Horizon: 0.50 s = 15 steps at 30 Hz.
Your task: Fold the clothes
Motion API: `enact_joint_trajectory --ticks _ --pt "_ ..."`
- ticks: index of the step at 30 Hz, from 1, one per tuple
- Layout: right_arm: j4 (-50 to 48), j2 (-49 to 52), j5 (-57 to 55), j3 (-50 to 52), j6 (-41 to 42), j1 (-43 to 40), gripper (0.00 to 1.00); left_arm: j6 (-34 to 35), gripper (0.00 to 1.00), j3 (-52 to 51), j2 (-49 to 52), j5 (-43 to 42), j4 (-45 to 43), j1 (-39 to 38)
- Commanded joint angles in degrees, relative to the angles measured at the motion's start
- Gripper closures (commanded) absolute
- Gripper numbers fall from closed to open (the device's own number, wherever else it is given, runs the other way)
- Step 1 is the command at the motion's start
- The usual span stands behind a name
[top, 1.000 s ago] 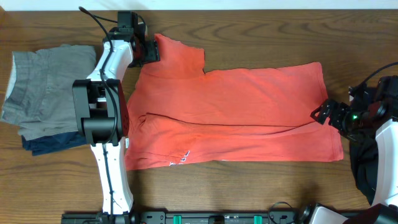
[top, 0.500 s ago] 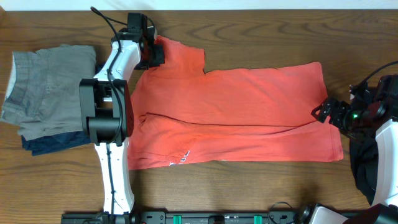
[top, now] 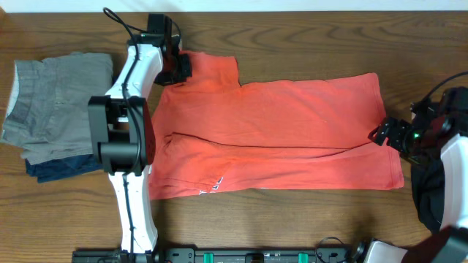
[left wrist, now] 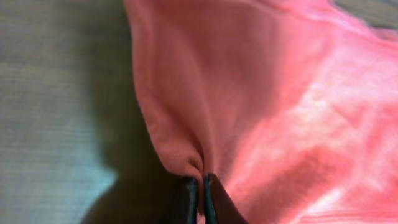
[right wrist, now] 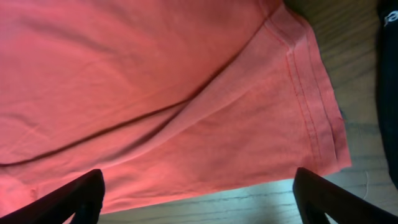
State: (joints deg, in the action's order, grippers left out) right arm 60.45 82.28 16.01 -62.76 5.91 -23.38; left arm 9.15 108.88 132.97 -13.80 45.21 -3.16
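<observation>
My left end effector is pinching a sleeve of the soft coral-red T-shirt spread on the wooden table. My right end effector is hanging open above the hem. Drawing the sleeve inward low should prevent bunching.

We look down on a dark brown wooden table, its grain running lengthwise in long wavy bands. A thin pale strip shows beyond the far edge; we cannot tell whether it is wall or floor. Along the near edge runs a black rail with green fittings. The light is even and soft, the shadows on the wood short and faint.
</observation>
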Motion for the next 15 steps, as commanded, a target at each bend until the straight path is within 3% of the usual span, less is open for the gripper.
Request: enact_joint_trajectory --ticks 1,10,15 --pt "0.2 4.2 -1.0 -2.8 -0.1 1.0 0.03 2.6 0.94 0.1 -4.8 -0.4 2.5 0.2" --pt "4.3 20.8 -5.7 -26.1 -1.7 7.1 0.01 2.6 0.94 0.1 -7.5 -2.4 5.1 0.2" --pt "-8.4 29.3 -5.8 -34.8 -1.5 11.1 0.01 2.5 0.94 0.1 -7.5 -2.5 7.2 0.2"
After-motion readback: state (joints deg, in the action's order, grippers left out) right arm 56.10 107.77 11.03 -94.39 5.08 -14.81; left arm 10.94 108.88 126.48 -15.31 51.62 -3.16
